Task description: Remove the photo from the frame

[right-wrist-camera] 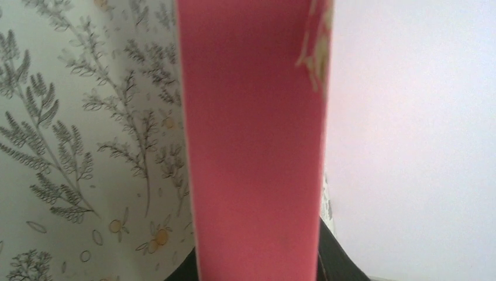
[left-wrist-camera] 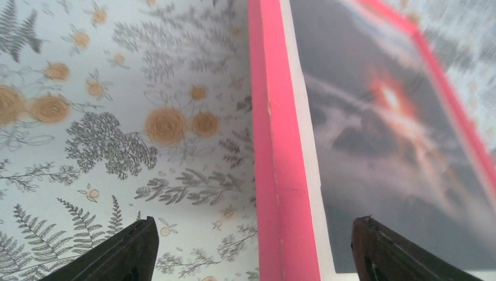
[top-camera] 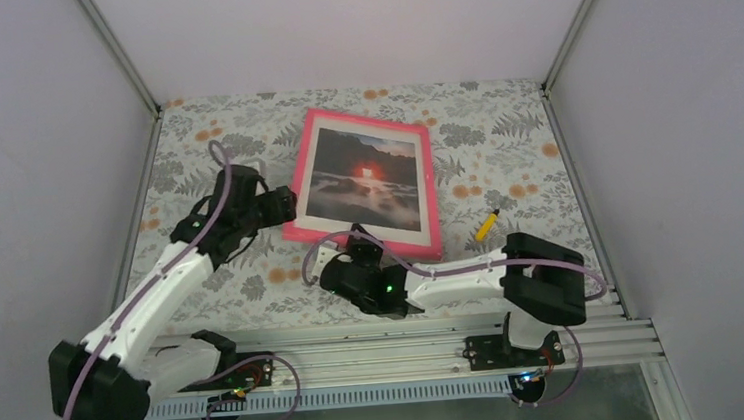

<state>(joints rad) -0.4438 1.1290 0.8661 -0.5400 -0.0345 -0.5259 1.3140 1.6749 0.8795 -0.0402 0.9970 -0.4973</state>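
The pink frame (top-camera: 361,121) lies face up in the middle of the floral tablecloth, and its near side looks raised. The photo (top-camera: 364,179) sits inside it, with a dark cloudy landscape, a red sun and a white border. My left gripper (top-camera: 282,205) is open at the frame's left side. In the left wrist view its fingers (left-wrist-camera: 131,252) straddle the pink rail (left-wrist-camera: 275,175) beside the photo (left-wrist-camera: 386,146). My right gripper (top-camera: 361,243) is at the frame's near edge. In the right wrist view it (right-wrist-camera: 257,270) is shut on the pink rail (right-wrist-camera: 251,146).
A small yellow pencil-like object (top-camera: 487,225) lies on the cloth right of the frame's near right corner. White enclosure walls with metal posts (top-camera: 120,49) stand on the left, back and right. A metal rail (top-camera: 409,343) carrying the arm bases runs along the near edge.
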